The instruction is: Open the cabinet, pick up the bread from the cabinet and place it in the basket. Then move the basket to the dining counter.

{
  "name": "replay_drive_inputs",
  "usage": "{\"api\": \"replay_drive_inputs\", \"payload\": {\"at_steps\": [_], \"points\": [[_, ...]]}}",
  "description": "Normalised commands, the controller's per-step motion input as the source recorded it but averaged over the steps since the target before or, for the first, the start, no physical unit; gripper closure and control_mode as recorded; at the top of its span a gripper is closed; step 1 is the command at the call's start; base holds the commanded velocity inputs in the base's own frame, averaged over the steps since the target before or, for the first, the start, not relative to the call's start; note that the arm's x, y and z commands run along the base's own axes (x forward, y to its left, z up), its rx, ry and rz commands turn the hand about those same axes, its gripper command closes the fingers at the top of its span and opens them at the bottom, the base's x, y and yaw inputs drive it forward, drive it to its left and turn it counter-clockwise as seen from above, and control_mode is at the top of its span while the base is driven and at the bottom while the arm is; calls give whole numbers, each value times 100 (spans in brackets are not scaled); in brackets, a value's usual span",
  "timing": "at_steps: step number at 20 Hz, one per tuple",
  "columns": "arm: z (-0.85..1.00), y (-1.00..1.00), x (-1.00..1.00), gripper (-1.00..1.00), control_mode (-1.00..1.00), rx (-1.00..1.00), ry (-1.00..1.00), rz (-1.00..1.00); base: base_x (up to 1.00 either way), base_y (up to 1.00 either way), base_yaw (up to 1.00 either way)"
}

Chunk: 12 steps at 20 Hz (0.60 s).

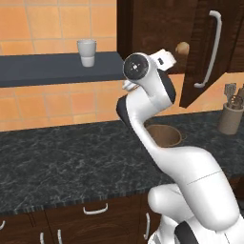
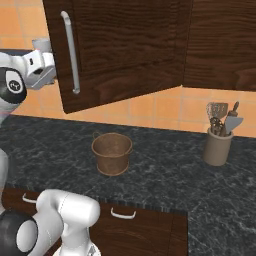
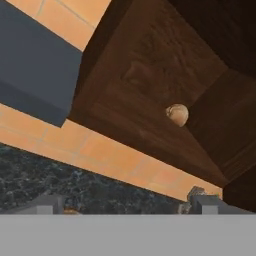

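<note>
The cabinet point(image 1: 157, 28) stands open, its door point(image 2: 120, 50) swung out with the silver bar handle point(image 2: 70, 52) facing me. The bread point(image 3: 177, 114), a small round tan loaf, sits on the cabinet floor near the back corner; from the left it shows at the cabinet's opening point(image 1: 182, 49). My gripper point(image 3: 125, 206) is open and empty, raised in front of the cabinet and pointing roughly level toward it, a short way from the bread. The brown basket point(image 2: 112, 152) stands empty on the black worktop under the cabinet, partly behind my arm point(image 1: 164, 137). The dining counter is out of view.
A beige cylinder of utensils point(image 2: 218, 145) stands on the black speckled worktop point(image 2: 165, 175) to the right of the basket. A dark grey wall shelf point(image 1: 47, 69) left of the cabinet carries a white cup point(image 1: 86, 52). Drawers with curved handles point(image 1: 95, 209) run below the worktop.
</note>
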Motion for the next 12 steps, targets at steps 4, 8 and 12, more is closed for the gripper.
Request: {"api": "replay_drive_inputs", "payload": {"at_steps": [4,8,12], "points": [[4,-90,-22,-100,-100,9,0,-10,0,0,0],[3,-98,-80,-100,-100,22,-2,-17,0,0,0],[17,-100,-85,-100,-100,23,-9,-23,0,0,0]]}}
